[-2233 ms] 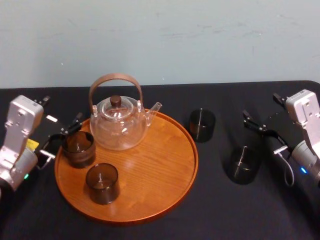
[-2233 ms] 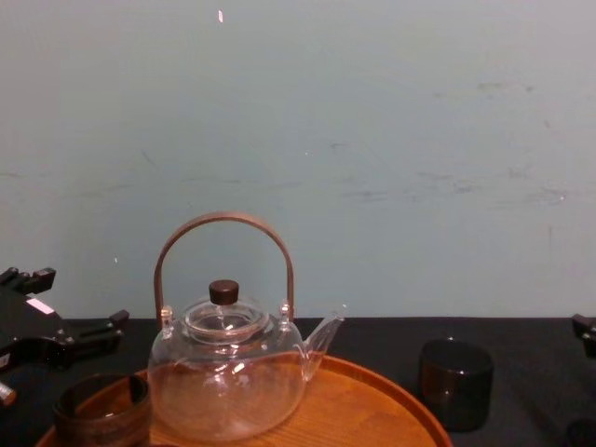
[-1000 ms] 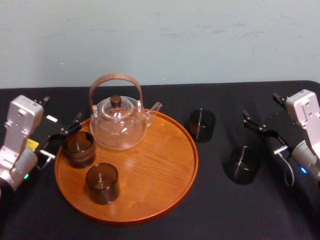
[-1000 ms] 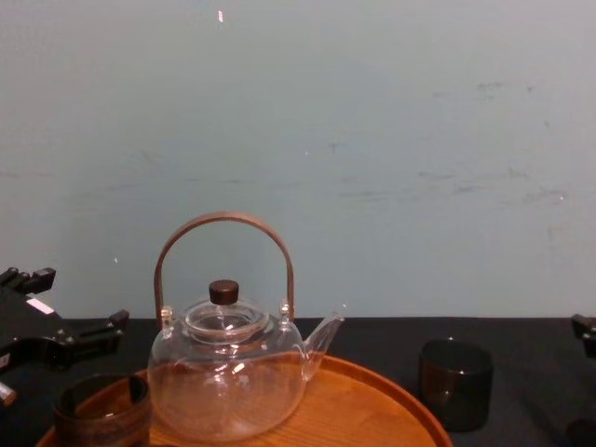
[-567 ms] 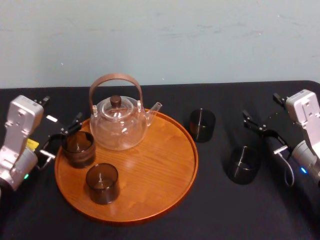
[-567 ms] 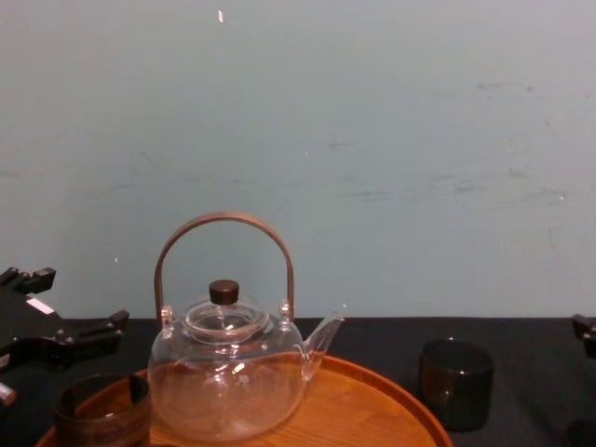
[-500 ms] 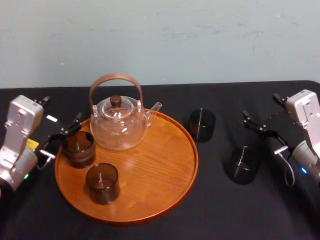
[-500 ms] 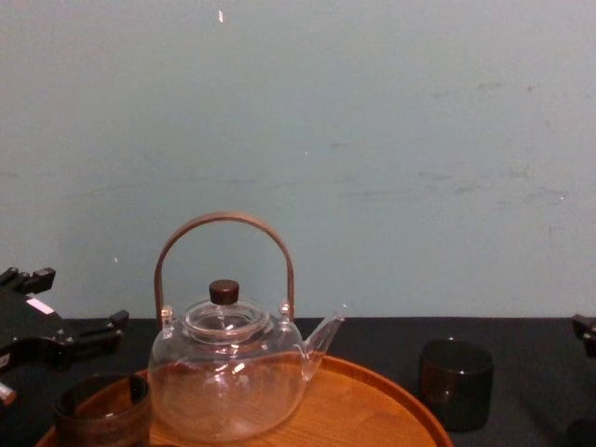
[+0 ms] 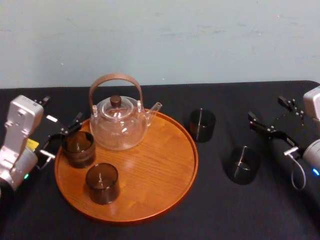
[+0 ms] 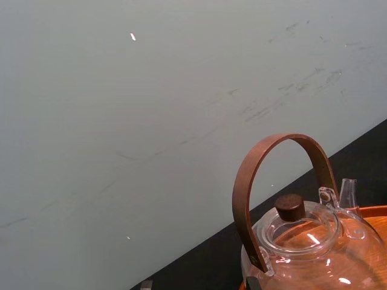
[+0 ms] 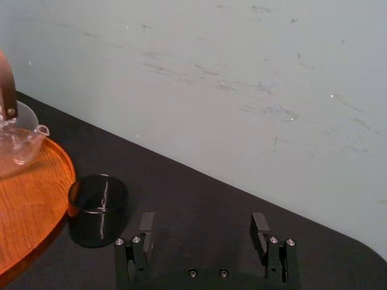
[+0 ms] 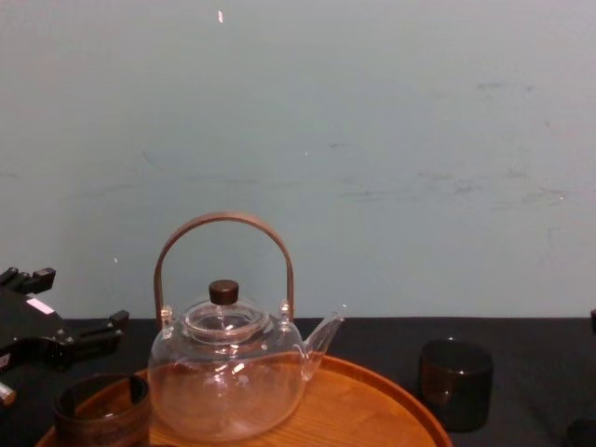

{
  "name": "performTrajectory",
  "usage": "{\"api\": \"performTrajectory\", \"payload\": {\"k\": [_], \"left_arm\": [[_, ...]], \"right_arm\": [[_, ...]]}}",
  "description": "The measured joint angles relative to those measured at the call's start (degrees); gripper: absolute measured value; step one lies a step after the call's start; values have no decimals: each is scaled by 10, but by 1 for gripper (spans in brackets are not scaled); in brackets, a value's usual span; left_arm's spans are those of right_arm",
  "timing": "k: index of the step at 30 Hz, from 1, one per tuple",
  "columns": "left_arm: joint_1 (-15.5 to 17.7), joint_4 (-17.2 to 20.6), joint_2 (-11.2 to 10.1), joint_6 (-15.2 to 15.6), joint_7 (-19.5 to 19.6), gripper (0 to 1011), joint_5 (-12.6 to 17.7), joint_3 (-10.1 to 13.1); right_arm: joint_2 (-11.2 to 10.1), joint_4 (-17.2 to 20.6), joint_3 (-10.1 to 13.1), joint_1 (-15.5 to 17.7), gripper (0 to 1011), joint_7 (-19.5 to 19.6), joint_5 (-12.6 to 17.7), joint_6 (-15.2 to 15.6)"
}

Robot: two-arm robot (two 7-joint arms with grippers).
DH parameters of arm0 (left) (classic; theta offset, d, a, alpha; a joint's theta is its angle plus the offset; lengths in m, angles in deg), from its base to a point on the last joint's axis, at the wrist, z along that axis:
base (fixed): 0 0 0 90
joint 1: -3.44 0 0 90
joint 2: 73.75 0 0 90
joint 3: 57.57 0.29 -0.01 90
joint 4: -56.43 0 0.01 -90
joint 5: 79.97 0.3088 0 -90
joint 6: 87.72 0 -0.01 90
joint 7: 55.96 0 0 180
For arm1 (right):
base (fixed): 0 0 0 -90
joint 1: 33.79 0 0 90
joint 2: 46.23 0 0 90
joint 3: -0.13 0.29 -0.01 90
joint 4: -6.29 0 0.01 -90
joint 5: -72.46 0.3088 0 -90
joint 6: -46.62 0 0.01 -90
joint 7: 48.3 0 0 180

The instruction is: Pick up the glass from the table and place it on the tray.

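- Right pincer [image 9: 265, 108]: apart, above the worktop [image 9: 210, 215]; a glass [image 9: 241, 165] stands just beside it, toward the tray [image 9: 160, 165].
- Left pincer [image 9: 62, 137]: apparently apart, at tray rim.

no readable text, labels or numbers on anything here.

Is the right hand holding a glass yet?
No, the right hand is open and empty, and the dark glass stands apart from it on the table.

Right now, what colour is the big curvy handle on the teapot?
Brown, like wood. The teapot's handle shows best in the left wrist view.
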Motion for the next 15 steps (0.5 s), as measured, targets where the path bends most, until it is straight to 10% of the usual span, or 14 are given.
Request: {"api": "performTrajectory", "payload": {"k": [15], "left_arm": [[0, 0, 0, 0, 0, 1001, 0, 0]], "right_arm": [[-30, 77, 54, 68, 1002, -57, 65, 49]]}}
